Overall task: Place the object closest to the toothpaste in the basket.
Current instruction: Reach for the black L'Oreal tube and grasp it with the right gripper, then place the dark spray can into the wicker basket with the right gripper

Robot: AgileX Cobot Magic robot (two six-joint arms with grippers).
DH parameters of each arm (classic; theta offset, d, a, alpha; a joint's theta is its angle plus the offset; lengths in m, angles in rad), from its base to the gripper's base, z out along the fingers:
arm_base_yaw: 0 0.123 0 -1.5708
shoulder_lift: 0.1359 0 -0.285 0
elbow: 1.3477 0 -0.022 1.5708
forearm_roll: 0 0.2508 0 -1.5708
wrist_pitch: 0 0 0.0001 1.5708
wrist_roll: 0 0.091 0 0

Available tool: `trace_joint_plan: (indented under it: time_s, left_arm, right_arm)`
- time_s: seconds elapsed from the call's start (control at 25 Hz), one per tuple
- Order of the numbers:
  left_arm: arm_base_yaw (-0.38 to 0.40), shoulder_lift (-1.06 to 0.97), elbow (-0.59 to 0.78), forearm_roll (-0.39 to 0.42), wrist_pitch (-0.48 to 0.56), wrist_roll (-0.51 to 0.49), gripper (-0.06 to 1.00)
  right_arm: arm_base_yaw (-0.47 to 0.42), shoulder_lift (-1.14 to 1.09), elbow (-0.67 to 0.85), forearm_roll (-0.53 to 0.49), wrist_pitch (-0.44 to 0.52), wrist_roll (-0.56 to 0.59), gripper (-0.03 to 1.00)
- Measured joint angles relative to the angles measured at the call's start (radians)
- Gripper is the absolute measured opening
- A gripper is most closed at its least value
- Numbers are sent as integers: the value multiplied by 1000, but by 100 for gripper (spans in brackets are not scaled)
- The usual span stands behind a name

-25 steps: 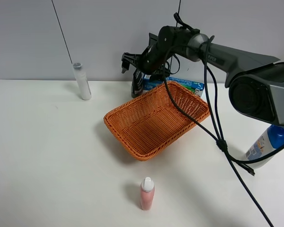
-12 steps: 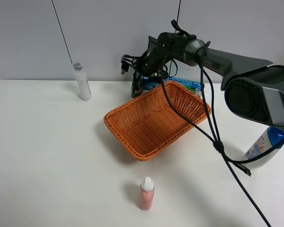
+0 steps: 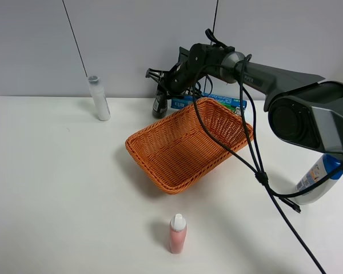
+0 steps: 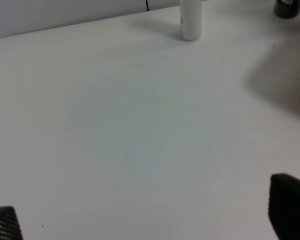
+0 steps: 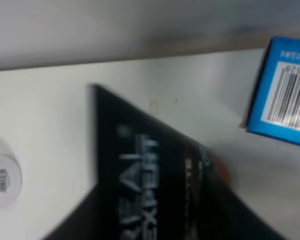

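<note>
Your right hand point(image 3: 159, 90) pinches the black tube point(image 3: 158, 107), left hand point(image 4: 147, 215) spread. One each: basket point(image 3: 183, 149), blue box point(image 3: 228, 103), white bottle point(image 3: 99, 98), pink bottle point(image 3: 178, 233), blue-capped bottle point(image 3: 321, 176).

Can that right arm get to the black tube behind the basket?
Probably yes: its end effector is right at the black tube, with the arm passing over the far edge of the basket.
</note>
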Motion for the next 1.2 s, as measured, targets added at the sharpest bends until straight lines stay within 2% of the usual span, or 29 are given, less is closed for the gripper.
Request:
trace_joint_plan:
  time_s: [0.04,0.08,0.48,0.68,0.84,0.88,0.96,1.0,1.2]
  left_arm:
    - [0,0,0,0,0,0,99]
    - [0,0,0,0,0,0,99]
    - [0,0,0,0,0,1,99]
    - [0,0,0,0,0,1,99]
    - [0,0,0,0,0,0,99]
    - [0,0,0,0,0,0,99]
    - [0,0,0,0,0,0,99]
    - [0,0,0,0,0,0,99]
    - [0,0,0,0,0,0,99]
  right_arm:
    - [0,0,-1,2,-3,0,22]
    - [0,0,-2,2,-3,0,20]
    - [0,-28,0,3,21,0,20]
    - [0,-147,3,-4,40,-58,20]
    - [0,-288,2,-21,144,-118,20]
    - [0,-288,2,-21,144,-118,20]
    - [3,-337,2,-45,229,-137,20]
    - [9,-389,2,-81,305,-155,20]
    - [37,-506,2,-168,448,-187,20]
